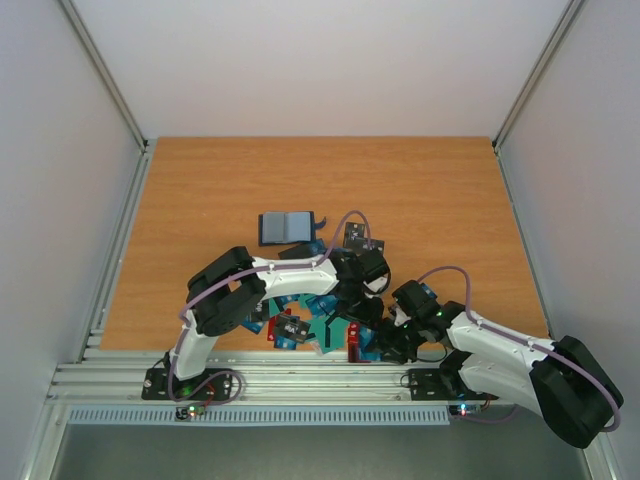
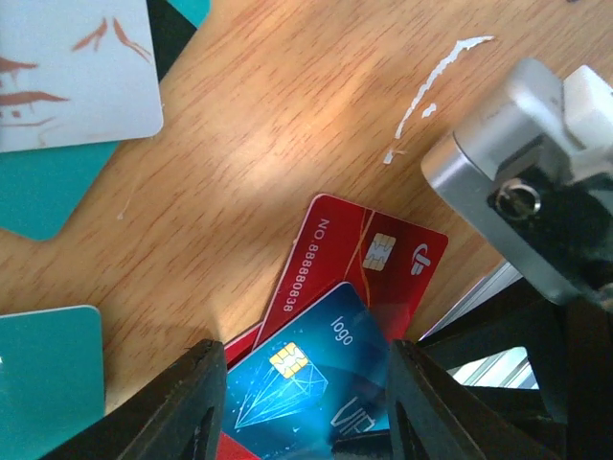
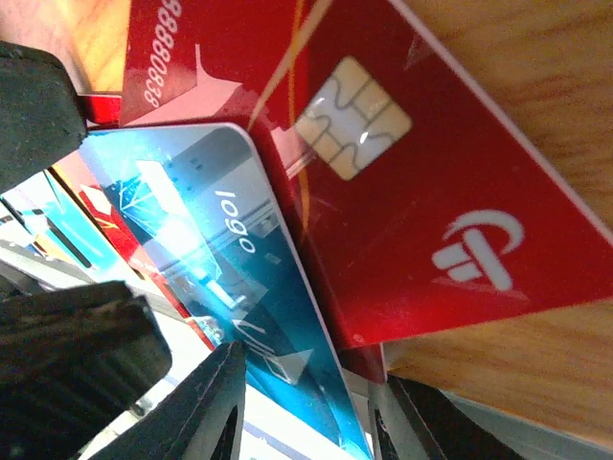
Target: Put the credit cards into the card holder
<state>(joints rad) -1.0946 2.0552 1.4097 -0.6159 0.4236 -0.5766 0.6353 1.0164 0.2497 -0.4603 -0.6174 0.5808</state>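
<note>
The card holder (image 1: 287, 228) lies open on the wooden table, its grey-blue inside up, beyond the arms. The credit cards (image 1: 310, 322) lie in a loose pile at the near edge. Both grippers hang low over the pile's right end. My left gripper (image 1: 362, 312) is open, and a blue "logo" card (image 2: 316, 383) lies between its fingers (image 2: 182, 407), overlapping a red chip card (image 2: 369, 254). My right gripper (image 1: 388, 340) is open and close beside it. The same blue card (image 3: 239, 278) runs between its fingers (image 3: 206, 407), next to the red card (image 3: 412, 182).
Teal cards (image 2: 48, 383) and a white-backed card (image 2: 72, 67) lie to the left in the left wrist view. The right arm's metal wrist (image 2: 517, 182) crowds the left gripper. The aluminium rail (image 1: 300, 378) runs just in front of the pile, along its near side.
</note>
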